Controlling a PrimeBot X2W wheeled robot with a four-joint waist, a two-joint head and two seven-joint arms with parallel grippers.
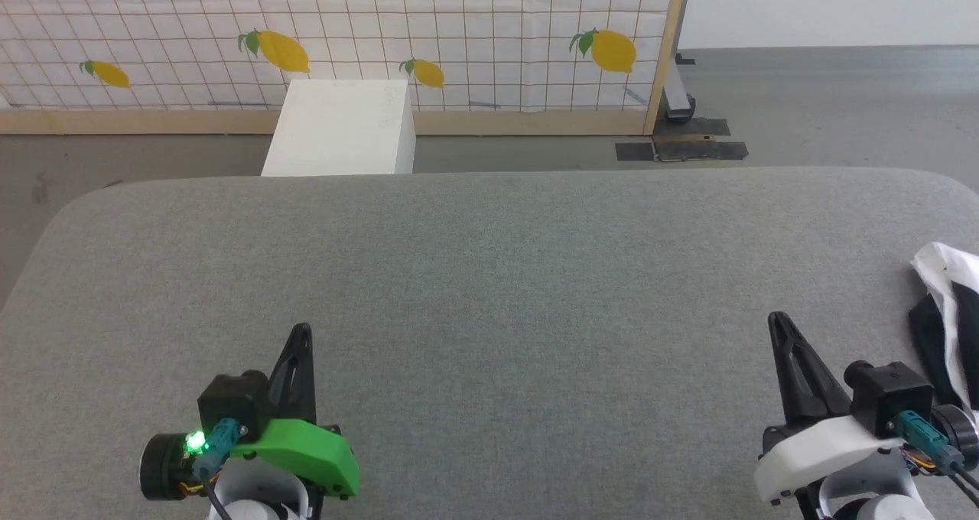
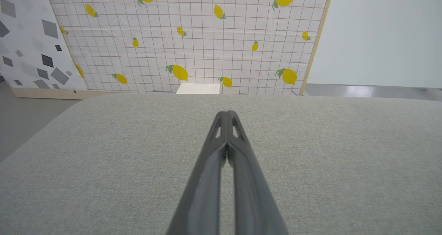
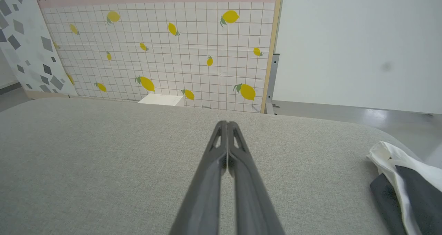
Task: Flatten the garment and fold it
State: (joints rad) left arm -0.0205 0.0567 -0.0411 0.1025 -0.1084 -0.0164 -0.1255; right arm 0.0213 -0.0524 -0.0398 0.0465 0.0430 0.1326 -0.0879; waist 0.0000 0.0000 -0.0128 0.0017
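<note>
The garment (image 1: 947, 313) lies bunched at the right edge of the grey padded table (image 1: 489, 275), white cloth with black parts, mostly cut off by the frame. In the right wrist view the garment (image 3: 404, 183) sits at the lower right. Its chest print is hidden. My right gripper (image 1: 778, 323) hovers just left of the garment, shut and holding nothing; its fingertips (image 3: 226, 124) meet. My left gripper (image 1: 303, 330) is at the lower left, far from the cloth, also shut on nothing, fingers (image 2: 226, 114) pressed together.
A white box (image 1: 344, 126) stands on the floor beyond the table's far edge. Behind it is a lemon-print grid partition (image 1: 336, 38) with a wooden frame. Grey floor surrounds the table, whose corners are rounded.
</note>
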